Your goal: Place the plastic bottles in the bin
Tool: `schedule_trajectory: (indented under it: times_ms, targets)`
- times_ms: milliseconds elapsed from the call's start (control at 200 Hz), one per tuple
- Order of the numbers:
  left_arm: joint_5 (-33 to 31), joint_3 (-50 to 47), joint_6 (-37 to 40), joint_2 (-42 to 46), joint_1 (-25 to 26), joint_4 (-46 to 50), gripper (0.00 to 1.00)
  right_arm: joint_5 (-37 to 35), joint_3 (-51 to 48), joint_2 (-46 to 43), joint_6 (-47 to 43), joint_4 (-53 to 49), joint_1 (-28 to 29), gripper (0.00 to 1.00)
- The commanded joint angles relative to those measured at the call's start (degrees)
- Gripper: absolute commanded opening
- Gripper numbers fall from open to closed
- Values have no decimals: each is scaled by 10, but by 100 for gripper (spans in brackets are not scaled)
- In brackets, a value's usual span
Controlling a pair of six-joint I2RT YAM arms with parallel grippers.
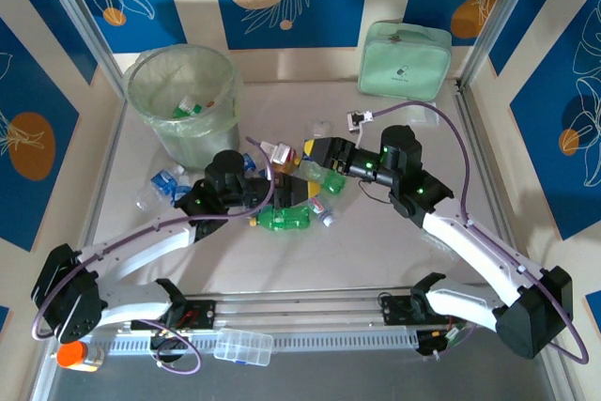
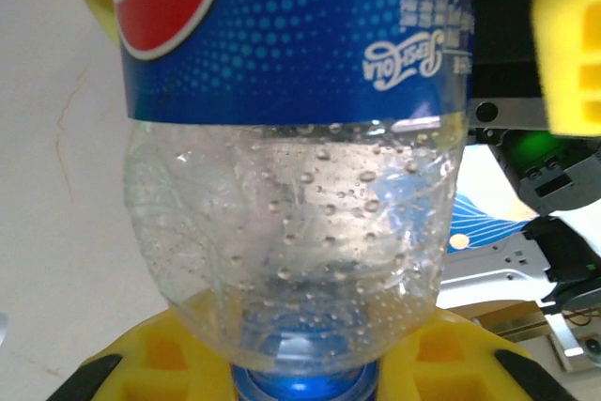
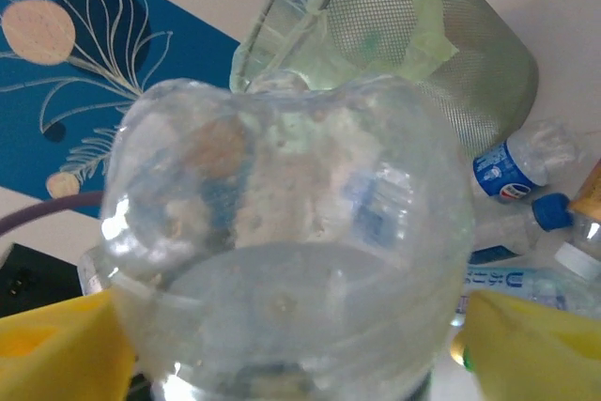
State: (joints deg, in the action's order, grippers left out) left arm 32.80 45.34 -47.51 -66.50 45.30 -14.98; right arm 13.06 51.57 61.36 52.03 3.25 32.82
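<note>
Left fingers (image 2: pixel 563 35): clamped on Pepsi bottle (image 2: pixel 291 185)
Right fingers (image 3: pixel 56 345): wide around clear bottle (image 3: pixel 282 232), maybe loose
Tip: lift high first, bin (image 1: pixel 192 143) sits 11 o'clock

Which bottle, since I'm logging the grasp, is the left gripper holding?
The clear bottle with the blue Pepsi label, its blue cap toward the wrist, pinched in the left gripper.
</note>
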Motion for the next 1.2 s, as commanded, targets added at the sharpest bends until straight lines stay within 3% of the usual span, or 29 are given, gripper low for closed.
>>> schedule_trajectory:
  times_ms: [0,320,545,720,1065,1195]
  targets:
    - [-43,-16,28,50,4,51,14,-2,0,-24,-21,-33,6,94]
    - [-199,49,153,166,-30,327,8,-46,4,-66,-82,-149,-22,96]
    - [-220,141,209,155,-110,442,5,-41,10,-91,-107,-196,-59,96]
    - [-229,244,255,97,-159,490,2,-35,18,-96,-123,-220,-82,95]
    - [-302,417,216,-34,-286,510,0,-21,13,-80,-129,-226,-101,95]
    - [-343,472,151,-86,-323,544,1,-31,3,-76,-124,-234,-101,95]
